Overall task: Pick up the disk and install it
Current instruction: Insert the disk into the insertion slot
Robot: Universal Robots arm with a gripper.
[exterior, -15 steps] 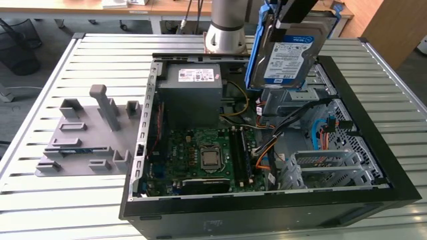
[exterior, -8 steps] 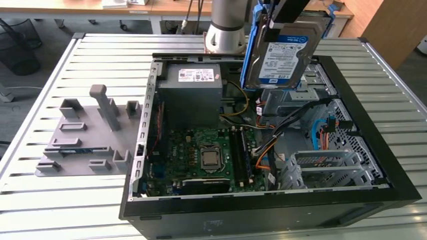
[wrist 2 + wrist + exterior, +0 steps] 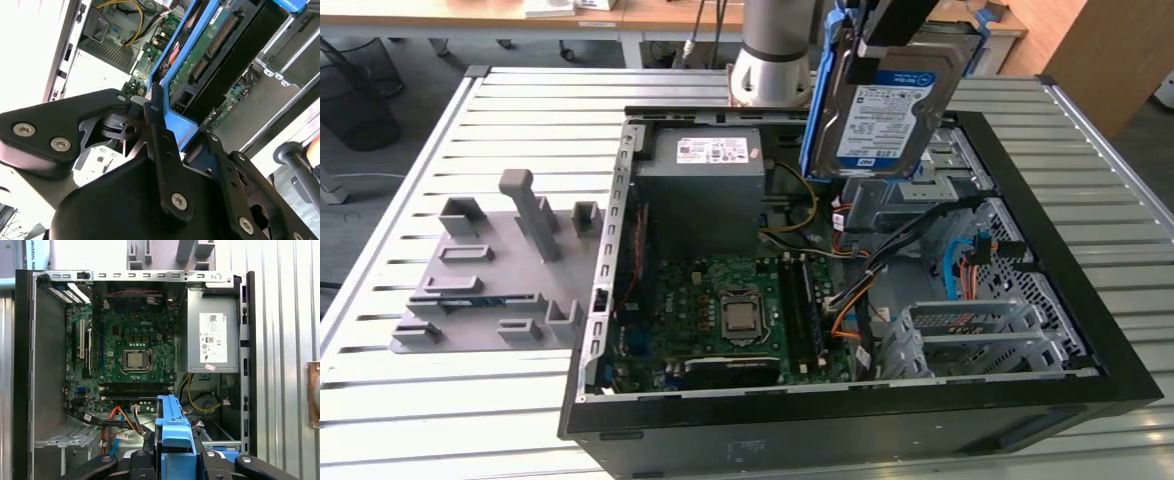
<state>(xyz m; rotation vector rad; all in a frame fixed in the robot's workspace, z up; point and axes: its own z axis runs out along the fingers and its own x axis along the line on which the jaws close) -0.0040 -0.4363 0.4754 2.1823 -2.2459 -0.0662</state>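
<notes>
The disk (image 3: 887, 110), a silver drive with a white-and-blue label in a blue carrier bracket, hangs on edge above the back right part of the open computer case (image 3: 1067, 300) in the exterior view. My gripper (image 3: 897, 38) is shut on its top edge. In the second wrist view the black fingers (image 3: 157, 135) clamp the blue bracket (image 3: 177, 127), and the disk's green circuit board (image 3: 210, 45) faces the camera. In the first wrist view the blue bracket (image 3: 172, 432) juts out between the fingers (image 3: 145, 457) over the case's interior.
Inside the case lie a grey power supply box (image 3: 700, 190), the motherboard (image 3: 727, 310), orange and blue cables (image 3: 974, 255) and a metal drive bay (image 3: 947, 170) under the disk. A grey slotted fixture (image 3: 494, 270) sits on the slatted table (image 3: 520, 110) at the exterior view's left.
</notes>
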